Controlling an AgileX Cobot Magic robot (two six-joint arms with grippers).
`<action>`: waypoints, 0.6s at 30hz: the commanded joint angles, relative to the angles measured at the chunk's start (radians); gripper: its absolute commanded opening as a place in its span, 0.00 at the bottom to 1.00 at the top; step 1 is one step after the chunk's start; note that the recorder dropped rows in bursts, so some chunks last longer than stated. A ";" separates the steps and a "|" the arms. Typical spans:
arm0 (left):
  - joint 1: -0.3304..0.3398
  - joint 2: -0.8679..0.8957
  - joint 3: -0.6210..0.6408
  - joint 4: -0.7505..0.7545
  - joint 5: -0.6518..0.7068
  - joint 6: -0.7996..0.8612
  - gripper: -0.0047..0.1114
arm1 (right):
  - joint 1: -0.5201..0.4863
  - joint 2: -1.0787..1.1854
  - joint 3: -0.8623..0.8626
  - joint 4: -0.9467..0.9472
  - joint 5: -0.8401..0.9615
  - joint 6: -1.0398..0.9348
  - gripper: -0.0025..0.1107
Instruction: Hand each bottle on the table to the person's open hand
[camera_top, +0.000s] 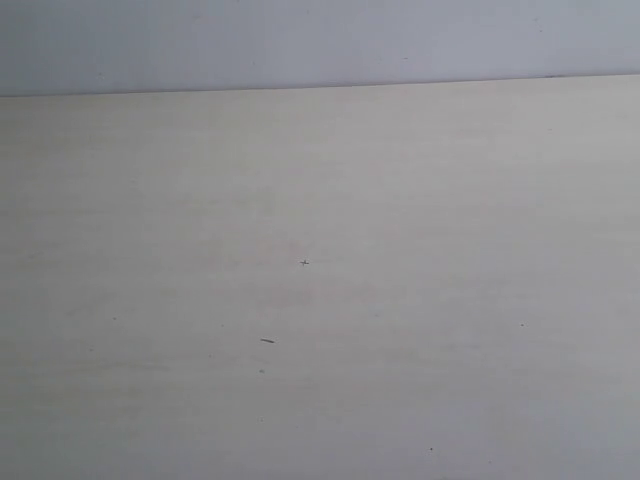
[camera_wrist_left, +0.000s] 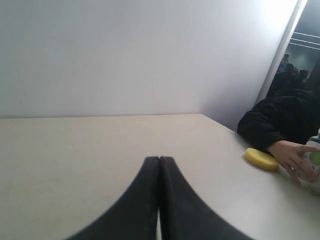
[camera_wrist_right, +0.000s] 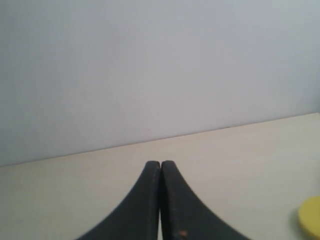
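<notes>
Your left hand (camera_wrist_left: 159, 167) is pressed shut and empty, well above the tabletop (camera_wrist_left: 75, 160); your right hand (camera_wrist_right: 160, 170) is shut and empty too. Beyond the left hand, a yellow disc (camera_wrist_left: 261, 159) lies flat just beside the person's hand (camera_wrist_left: 294, 157), whose fingers touch a green-labelled bottle (camera_wrist_left: 315, 156). In the exterior view, tabletop fills the frame below a strip of wall (camera_top: 300, 40) along the top edge.

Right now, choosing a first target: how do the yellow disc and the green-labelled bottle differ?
The yellow disc is opaque and lies low on the table; the green-labelled bottle is pale and stands taller. The person's hand is on the green-labelled bottle; the yellow disc lies beside that hand. Both sit near the person.
</notes>
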 joint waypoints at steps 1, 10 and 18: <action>0.001 -0.006 0.003 -0.006 -0.006 0.002 0.04 | -0.054 -0.028 0.039 -0.047 -0.061 -0.011 0.02; 0.001 -0.006 0.003 -0.006 -0.006 0.002 0.04 | -0.169 -0.140 0.516 -0.060 -0.757 -0.011 0.02; 0.001 -0.006 0.003 -0.006 -0.006 0.002 0.04 | -0.276 -0.155 0.785 -0.106 -0.903 -0.013 0.02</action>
